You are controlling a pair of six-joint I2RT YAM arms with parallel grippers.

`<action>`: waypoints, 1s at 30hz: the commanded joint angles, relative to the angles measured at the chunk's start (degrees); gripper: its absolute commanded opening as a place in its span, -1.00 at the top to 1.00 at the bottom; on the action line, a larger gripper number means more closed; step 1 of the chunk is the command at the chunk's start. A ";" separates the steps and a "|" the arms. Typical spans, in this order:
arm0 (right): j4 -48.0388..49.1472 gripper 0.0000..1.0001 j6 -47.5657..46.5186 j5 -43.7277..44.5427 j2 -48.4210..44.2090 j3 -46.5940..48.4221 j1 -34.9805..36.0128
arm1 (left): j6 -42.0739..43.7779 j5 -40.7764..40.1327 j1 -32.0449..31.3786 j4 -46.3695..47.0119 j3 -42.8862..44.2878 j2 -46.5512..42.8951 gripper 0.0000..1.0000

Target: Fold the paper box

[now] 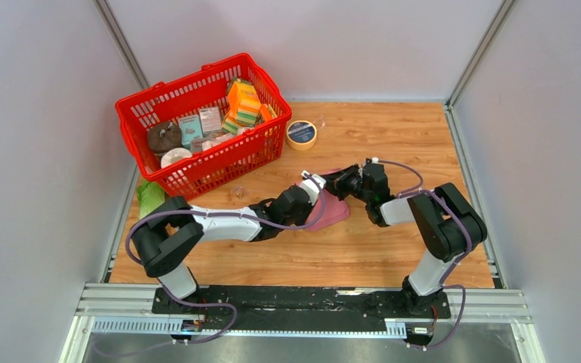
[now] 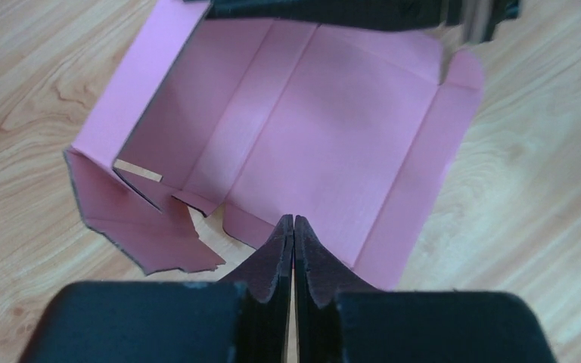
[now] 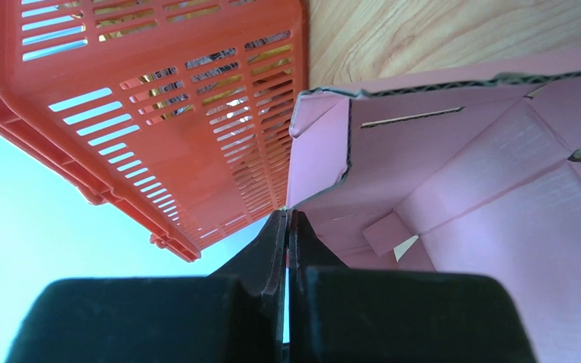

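With tips pressed together, the left tool (image 2: 293,223) moves just above the pink paper box while the right tool (image 3: 287,219) pinches a side wall, seemingly to raise it.

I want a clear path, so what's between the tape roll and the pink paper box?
Top view: bare table past the tape roll, then the right gripper at the paper box.

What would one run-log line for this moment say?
step: folding | pink box: open, one side raised | left claw: closed at near edge, grip unclear | right claw: pinching a side wall
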 commanded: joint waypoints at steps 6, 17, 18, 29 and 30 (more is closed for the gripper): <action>2.55 1.00 3.66 2.12 -0.81 -0.98 -0.25 | -1.74 -6.67 -0.88 4.64 -3.93 2.44 0.97; 6.33 1.00 4.54 6.24 -0.98 -4.32 0.10 | -5.25 -9.22 -0.97 5.17 -7.10 6.92 1.00; 6.50 1.00 3.85 6.51 -1.59 -4.76 0.10 | -5.52 -10.18 -0.97 5.17 -7.54 6.92 1.00; 5.45 1.00 -1.25 7.13 -3.27 -5.73 0.10 | -3.24 -5.97 -0.97 13.79 -13.26 1.57 0.88; 4.76 1.00 -1.52 7.13 -3.53 -5.73 0.10 | -2.98 -6.58 -0.97 12.83 -13.34 -0.88 0.85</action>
